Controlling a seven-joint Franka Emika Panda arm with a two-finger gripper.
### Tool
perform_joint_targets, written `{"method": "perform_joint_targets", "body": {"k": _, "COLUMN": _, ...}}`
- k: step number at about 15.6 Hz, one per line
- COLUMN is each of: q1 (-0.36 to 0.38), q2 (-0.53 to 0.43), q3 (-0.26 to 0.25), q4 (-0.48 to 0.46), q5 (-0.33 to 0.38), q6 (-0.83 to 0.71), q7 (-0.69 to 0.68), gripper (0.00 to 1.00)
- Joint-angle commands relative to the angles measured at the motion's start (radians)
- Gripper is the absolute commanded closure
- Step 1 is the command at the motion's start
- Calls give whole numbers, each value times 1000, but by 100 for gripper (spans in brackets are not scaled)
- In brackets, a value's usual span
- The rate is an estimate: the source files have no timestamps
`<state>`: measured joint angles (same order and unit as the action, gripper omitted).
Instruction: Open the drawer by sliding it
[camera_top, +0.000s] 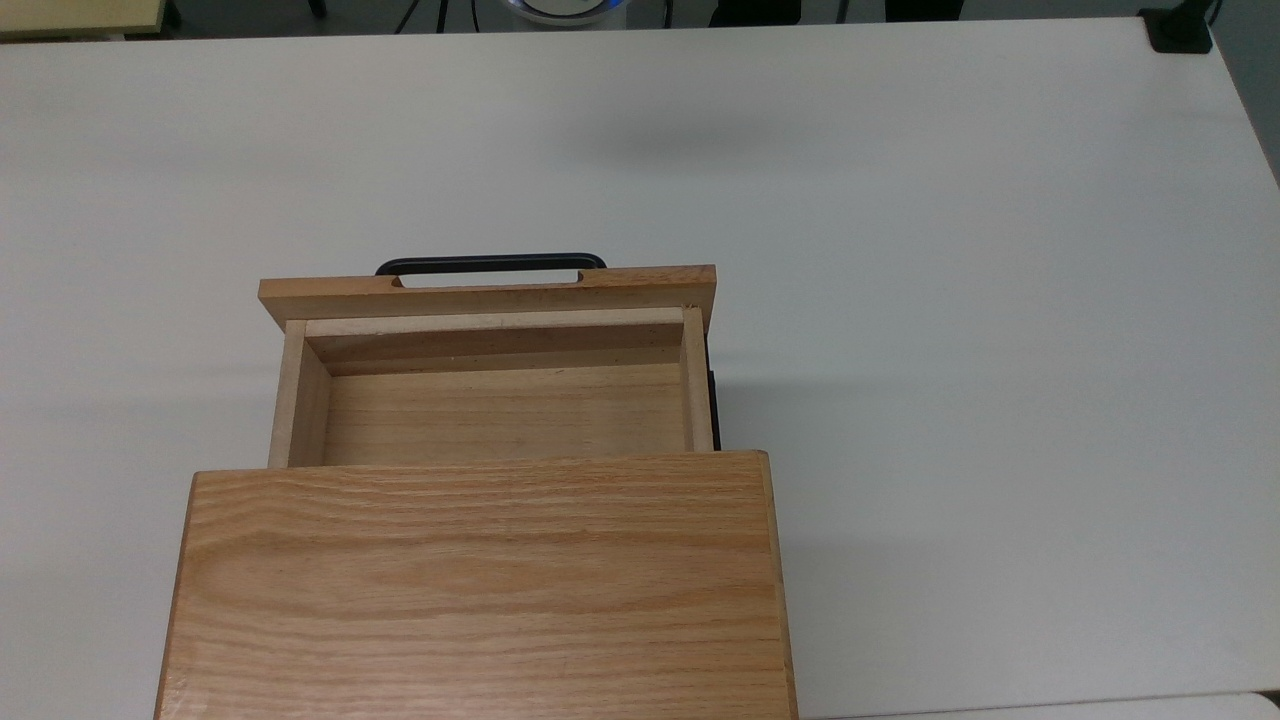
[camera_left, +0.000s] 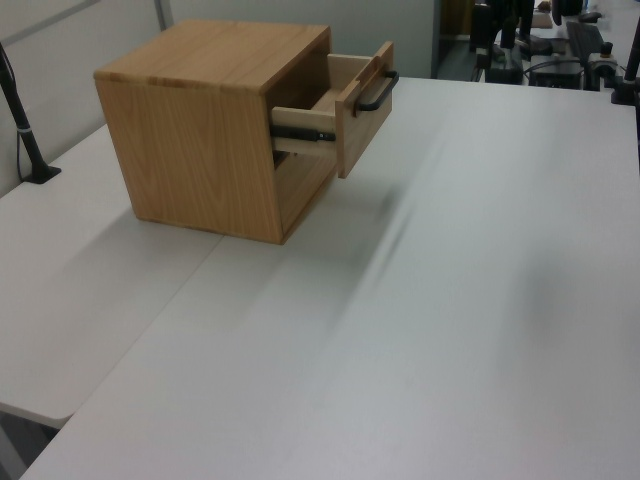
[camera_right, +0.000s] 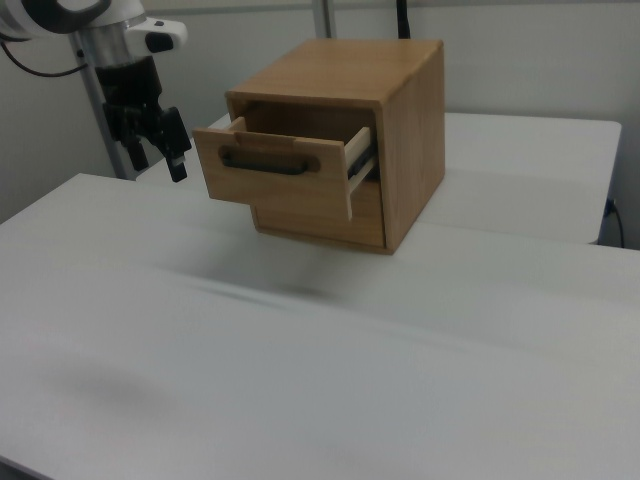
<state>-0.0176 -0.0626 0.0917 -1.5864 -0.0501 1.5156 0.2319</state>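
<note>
**Drawer pulled part-way out of its box on a white table**

The drawer (camera_top: 490, 400) sits slid out from the top of an oak box (camera_top: 480, 585) standing on a white table (camera_top: 950, 300). In the top view, its front panel faces the top view's upper edge, with the long side running left to right. A black bar handle (camera_top: 490, 264) lies along that panel. The top view looks down into the drawer's bare wooden floor. The left view shows a dark metal runner (camera_left: 305, 133) on the drawer's side. The right view shows the front panel face-on and the gripper (camera_right: 158, 150), hanging in the air near the panel's left end as the right view shows it, not touching it. Its fingers are apart.
</note>
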Motion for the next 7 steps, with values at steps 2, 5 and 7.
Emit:
{"method": "perform_joint_targets", "body": {"k": 2, "q1": 10, "q2": -10, "q3": -4, "q4": -1, "q5": -39, "q6": -45, "q7": -139, "gripper": 0}}
{"method": "perform_joint_targets", "body": {"k": 5, "q1": 4, "q2": -6, "q3": -7, "q4": -1, "q5": -39, "q6": -31, "q7": -206, "gripper": 0}}
{"method": "perform_joint_targets", "body": {"k": 7, "q1": 4, "q2": -3, "q3": -10, "q4": -1, "q5": -36, "q6": -15, "q7": -207, "gripper": 0}}
